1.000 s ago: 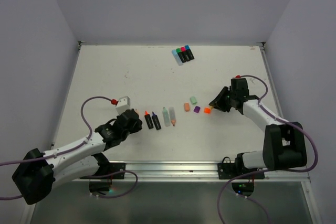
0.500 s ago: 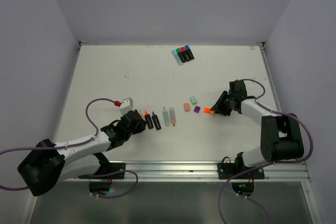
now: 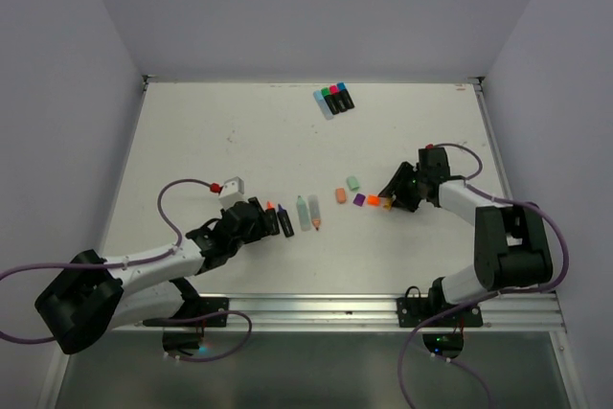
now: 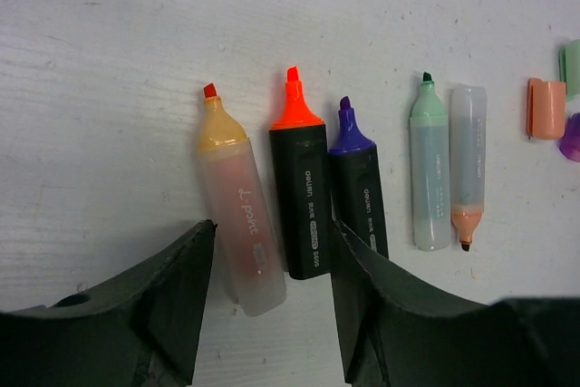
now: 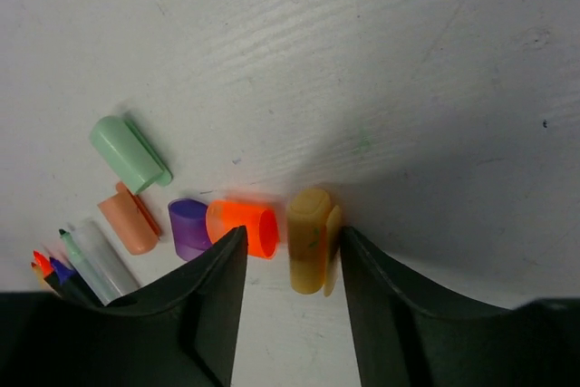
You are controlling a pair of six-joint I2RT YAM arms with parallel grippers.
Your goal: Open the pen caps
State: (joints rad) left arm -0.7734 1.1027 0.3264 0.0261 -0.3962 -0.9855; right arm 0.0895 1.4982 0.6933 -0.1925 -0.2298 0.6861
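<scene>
Five caps (image 3: 358, 199) lie loose mid-table, right of the uncapped pens (image 4: 358, 188): green cap (image 5: 127, 151), peach cap (image 5: 131, 222), purple cap (image 5: 188, 228), orange cap (image 5: 245, 228), yellow cap (image 5: 308, 251). Your right gripper (image 5: 293, 246) has jaws apart w/ the yellow cap btwn them. Left gripper (image 4: 272, 251): jaws apart too, straddling the pale pen (image 4: 240, 215) & black pen (image 4: 301, 197). Four capped pens (image 3: 333, 100) lie at the far side.

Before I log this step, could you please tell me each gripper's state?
Left gripper: open, pale pen and orange-tipped black pen ends between its fingers.
Right gripper: open, yellow cap lying between its fingers.
</scene>
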